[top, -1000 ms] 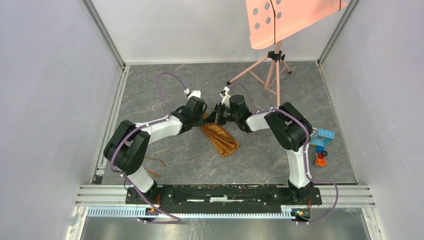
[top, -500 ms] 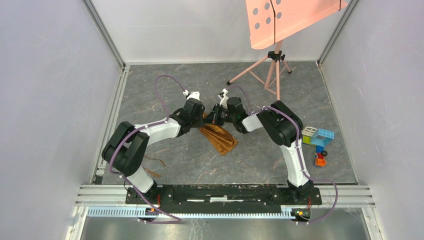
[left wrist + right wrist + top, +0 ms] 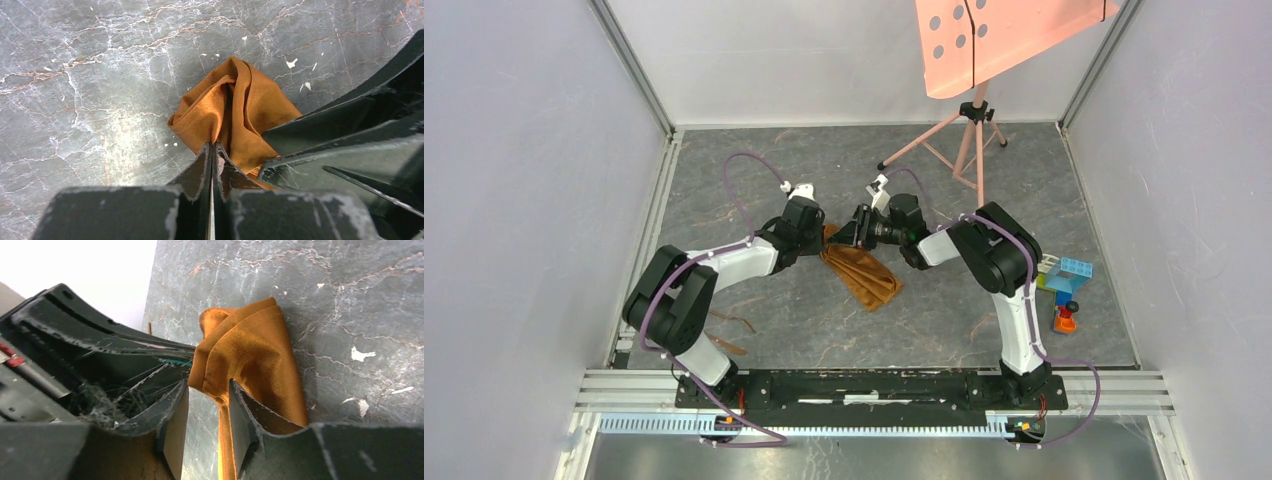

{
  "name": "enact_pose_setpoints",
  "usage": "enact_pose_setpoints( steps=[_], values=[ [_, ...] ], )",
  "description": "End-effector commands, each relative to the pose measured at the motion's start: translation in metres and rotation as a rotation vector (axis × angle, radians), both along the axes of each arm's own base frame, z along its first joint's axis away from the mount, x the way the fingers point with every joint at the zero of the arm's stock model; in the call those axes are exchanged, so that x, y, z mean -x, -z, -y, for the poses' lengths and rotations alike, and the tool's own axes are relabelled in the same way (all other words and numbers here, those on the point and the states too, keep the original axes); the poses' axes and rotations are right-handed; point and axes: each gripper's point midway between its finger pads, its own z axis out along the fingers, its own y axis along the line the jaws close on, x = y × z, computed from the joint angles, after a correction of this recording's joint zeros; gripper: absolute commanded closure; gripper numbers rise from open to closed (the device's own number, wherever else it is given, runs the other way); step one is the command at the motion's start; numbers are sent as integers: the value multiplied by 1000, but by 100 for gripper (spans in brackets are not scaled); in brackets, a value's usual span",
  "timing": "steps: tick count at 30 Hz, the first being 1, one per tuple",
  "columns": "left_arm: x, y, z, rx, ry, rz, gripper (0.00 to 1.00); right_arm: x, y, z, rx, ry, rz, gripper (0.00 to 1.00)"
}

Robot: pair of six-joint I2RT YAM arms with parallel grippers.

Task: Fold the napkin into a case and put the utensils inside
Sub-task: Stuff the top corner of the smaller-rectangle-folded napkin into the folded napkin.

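Observation:
The napkin (image 3: pixel 861 272) lies as a narrow folded orange-brown packet in the middle of the grey floor, running diagonally. Both grippers meet at its far end. My left gripper (image 3: pixel 824 238) is shut, its tips (image 3: pixel 212 146) pinching a bunched fold of the cloth (image 3: pixel 235 107). My right gripper (image 3: pixel 852 232) is open, its jaws (image 3: pixel 207 387) straddling the cloth's edge (image 3: pixel 255 350), which lies against the right finger (image 3: pixel 239 405). Thin copper-brown utensils (image 3: pixel 727 322) lie on the floor at the left, by the left arm's base.
A salmon-pink perforated panel (image 3: pixel 1009 40) on a tripod (image 3: pixel 969 140) stands at the back right. Toy blocks (image 3: pixel 1064 285) lie by the right wall. Grey walls and metal rails enclose the floor.
My left wrist has shifted a little to the left, and the napkin's far end has been drawn along with it. The right gripper has stayed at the same end.

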Motion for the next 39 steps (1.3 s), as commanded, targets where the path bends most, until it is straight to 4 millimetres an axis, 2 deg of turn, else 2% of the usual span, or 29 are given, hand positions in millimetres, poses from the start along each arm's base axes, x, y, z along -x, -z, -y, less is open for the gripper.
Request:
enact_pose_setpoints(
  steps=[1,3,7,11,14,18,19,20,22,25,29,33,36,39],
  values=[
    [-5,-17,1,41,-7,51,98,3,-23,1,-22,-36,99,57],
    [-5,-18,2,45,-3,53,98,1,-15,1,-10,-36,89,57],
    [-5,-20,2,46,2,57,98,0,-16,-2,-21,-38,99,58],
    [-6,-23,5,61,12,61,98,-4,-11,-12,-16,-51,91,74],
    [-7,-25,10,73,28,62,98,-5,0,-23,8,-49,72,81],
    [-8,-32,21,125,54,69,98,-2,15,-58,20,-75,58,93],
    [-7,-32,18,121,46,61,98,-7,23,-58,58,-45,72,93],
    [-8,-33,17,121,45,65,98,-8,34,-53,109,-26,64,92],
    [-7,-32,9,117,1,51,98,-7,26,-53,76,-31,68,85],
    [-5,-29,2,129,-25,32,98,-9,24,-51,126,-74,91,73],
    [-3,-27,-10,109,-53,28,98,-5,1,-31,71,-80,102,62],
    [-3,-26,-18,104,-61,29,98,-6,-11,-19,57,-86,109,59],
    [-5,-27,-17,100,-55,32,98,-4,-12,-19,38,-93,104,61],
    [-5,-25,-17,99,-50,24,98,-1,-15,-18,20,-95,106,58]
  ],
)
